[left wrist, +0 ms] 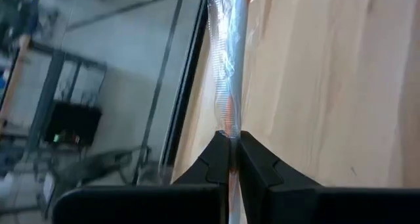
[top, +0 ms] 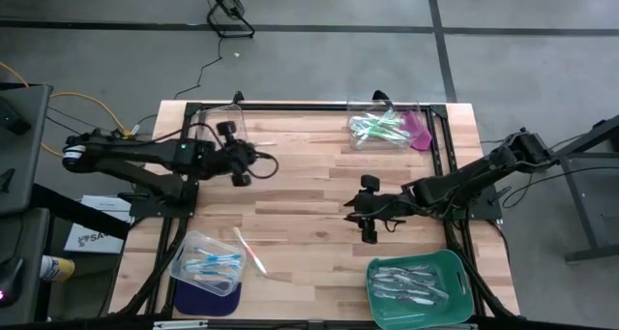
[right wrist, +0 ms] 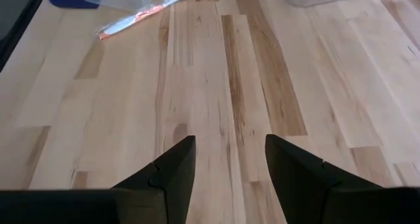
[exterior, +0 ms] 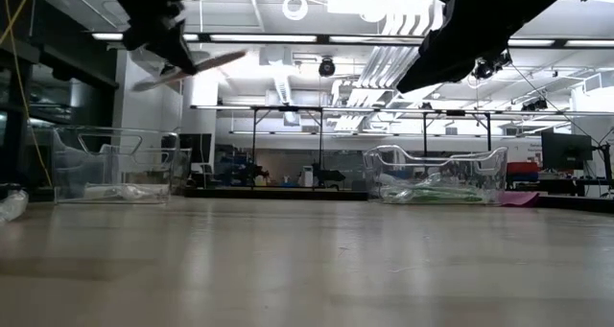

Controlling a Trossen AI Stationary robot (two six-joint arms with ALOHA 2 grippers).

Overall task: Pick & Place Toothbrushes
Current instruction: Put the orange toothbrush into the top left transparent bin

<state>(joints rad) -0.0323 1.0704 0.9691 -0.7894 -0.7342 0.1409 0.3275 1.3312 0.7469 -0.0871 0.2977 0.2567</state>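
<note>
My left gripper [left wrist: 230, 145] is shut on a toothbrush [left wrist: 230, 60] in a clear wrapper with orange showing through. It holds it above the table's far left part [top: 253, 162]. In the low view the toothbrush [exterior: 187, 68] sticks out of the gripper high over the wood. Another orange-and-white toothbrush [top: 251, 251] lies flat on the table by the near-left bin. It also appears in the right wrist view [right wrist: 138, 17]. My right gripper [right wrist: 230, 152] hangs open over bare wood near the table's middle [top: 356, 212], with nothing between its fingers. My left gripper pinches the wrapped toothbrush near its middle [left wrist: 228, 129] between its two fingers. The toothbrush lies across the fingers, sticking out on both sides of them. It is lifted clear of the table and slants in the low view.
A clear bin [top: 385, 129] with green toothbrushes stands at the far right, beside a pink pad [top: 422, 133]. At the near left is a clear bin [top: 208, 262] with blue ones on a blue pad. A green tray [top: 455, 272] with pale ones sits near right. Another clear bin [exterior: 106, 164] stands far left.
</note>
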